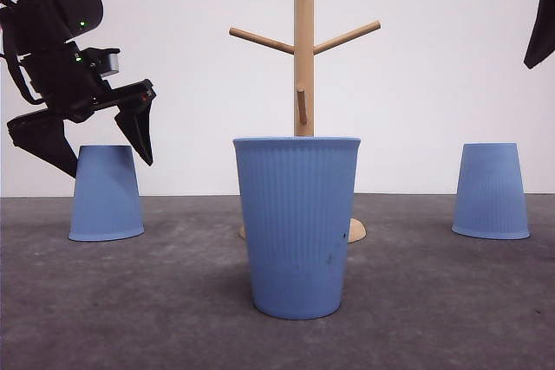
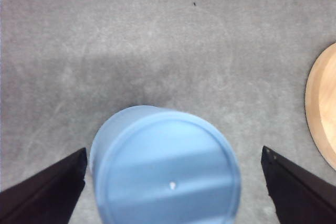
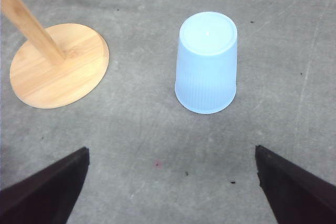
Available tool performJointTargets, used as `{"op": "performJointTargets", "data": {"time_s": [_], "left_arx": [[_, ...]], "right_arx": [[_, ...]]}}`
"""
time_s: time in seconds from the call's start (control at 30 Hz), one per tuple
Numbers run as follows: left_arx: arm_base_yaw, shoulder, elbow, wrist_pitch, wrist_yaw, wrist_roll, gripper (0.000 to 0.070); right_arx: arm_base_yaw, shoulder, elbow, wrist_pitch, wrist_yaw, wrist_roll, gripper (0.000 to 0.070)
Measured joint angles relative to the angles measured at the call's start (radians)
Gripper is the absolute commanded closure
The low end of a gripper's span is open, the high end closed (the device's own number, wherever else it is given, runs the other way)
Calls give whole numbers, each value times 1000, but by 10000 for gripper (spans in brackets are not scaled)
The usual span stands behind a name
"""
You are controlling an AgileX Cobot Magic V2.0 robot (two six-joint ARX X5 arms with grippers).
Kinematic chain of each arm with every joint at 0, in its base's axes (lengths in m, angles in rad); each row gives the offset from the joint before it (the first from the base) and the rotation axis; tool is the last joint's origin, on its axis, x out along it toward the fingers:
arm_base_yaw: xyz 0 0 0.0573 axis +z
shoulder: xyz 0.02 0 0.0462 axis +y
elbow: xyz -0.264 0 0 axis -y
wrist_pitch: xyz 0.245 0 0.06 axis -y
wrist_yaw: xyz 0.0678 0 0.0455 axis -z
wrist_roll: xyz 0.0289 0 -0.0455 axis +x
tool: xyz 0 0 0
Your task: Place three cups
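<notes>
With its jaws spread wide and empty, the left gripper (image 1: pixel 95 146) hangs directly above the inverted left cup (image 1: pixel 106 193), whose long axis stands vertical on the counter (image 1: pixel 434 301).

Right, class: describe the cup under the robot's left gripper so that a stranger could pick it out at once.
Find the wooden peg stand in the middle of the grey table. The cup stands to its left, under the open left gripper. It is upside down like the right cup, unlike the upright front one.
</notes>
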Motion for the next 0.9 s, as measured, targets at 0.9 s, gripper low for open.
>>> {"op": "performJointTargets", "data": {"time_s": [0.9], "left_arx": [[1, -22, 251, -147, 33, 34, 318]], "right_arx": [[0, 0, 0, 16, 0, 0, 55]]}}
